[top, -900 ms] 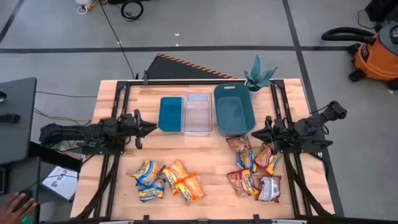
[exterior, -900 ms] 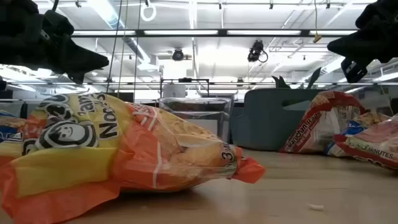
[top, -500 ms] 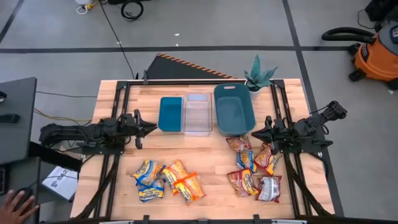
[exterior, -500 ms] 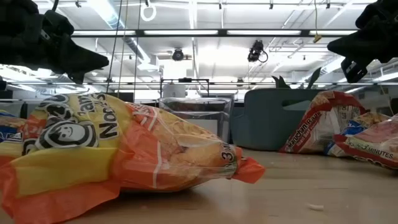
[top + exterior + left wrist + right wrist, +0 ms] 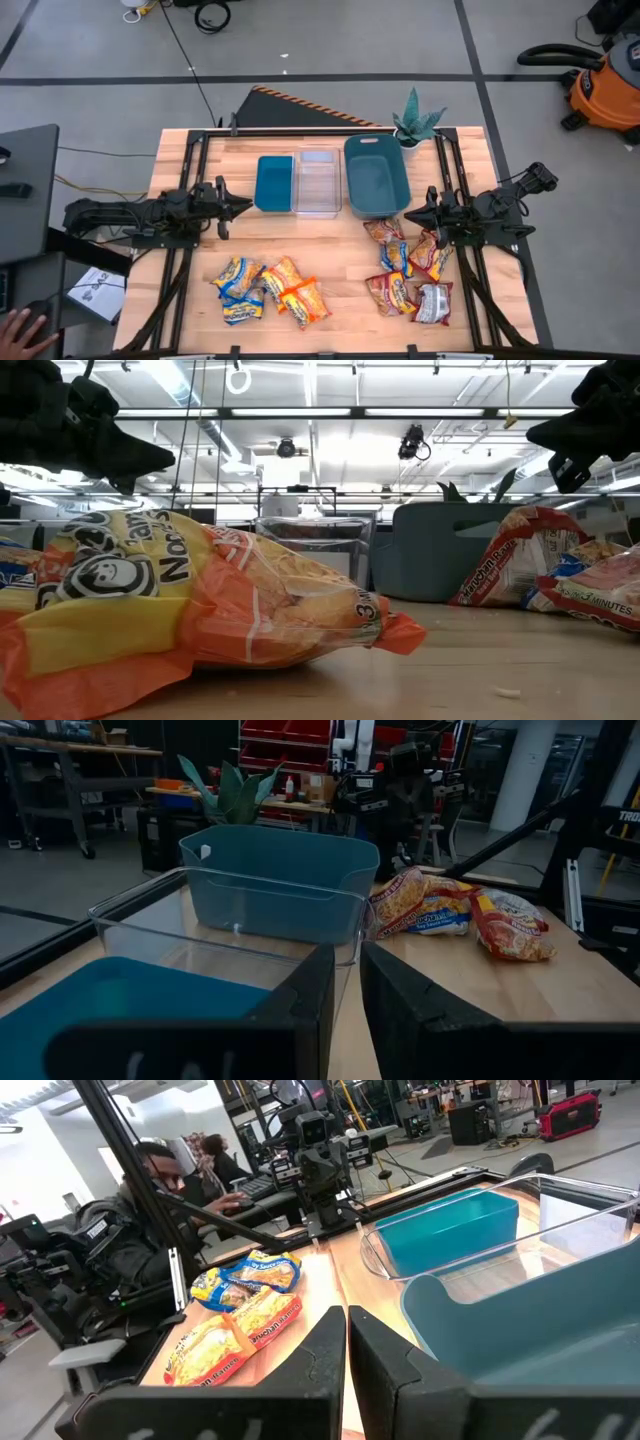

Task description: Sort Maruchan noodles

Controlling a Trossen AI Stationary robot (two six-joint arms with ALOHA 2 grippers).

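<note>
Two groups of Maruchan noodle packets lie flat on the table's near half. Orange-yellow and yellow-and-blue ones (image 5: pixel 270 290) lie left of centre. Red-brown ones and a silvery-white one (image 5: pixel 410 272) lie on the right. My left gripper (image 5: pixel 243 207) hovers at the left side, slightly open, pointing at the small teal bin (image 5: pixel 274 183); the left wrist view (image 5: pixel 347 980) shows its fingers nearly together. My right gripper (image 5: pixel 406 215) hovers at the right side, shut (image 5: pixel 347 1330), well above the table, by the large teal bin's near right corner. Neither holds anything.
Three bins stand in a row at the table's middle far part: the small teal one, a clear one (image 5: pixel 319 182) and a large teal one (image 5: pixel 375 175). A potted plant (image 5: pixel 415 120) is at the far right corner. A person's hand (image 5: pixel 20 330) shows off the table, near left.
</note>
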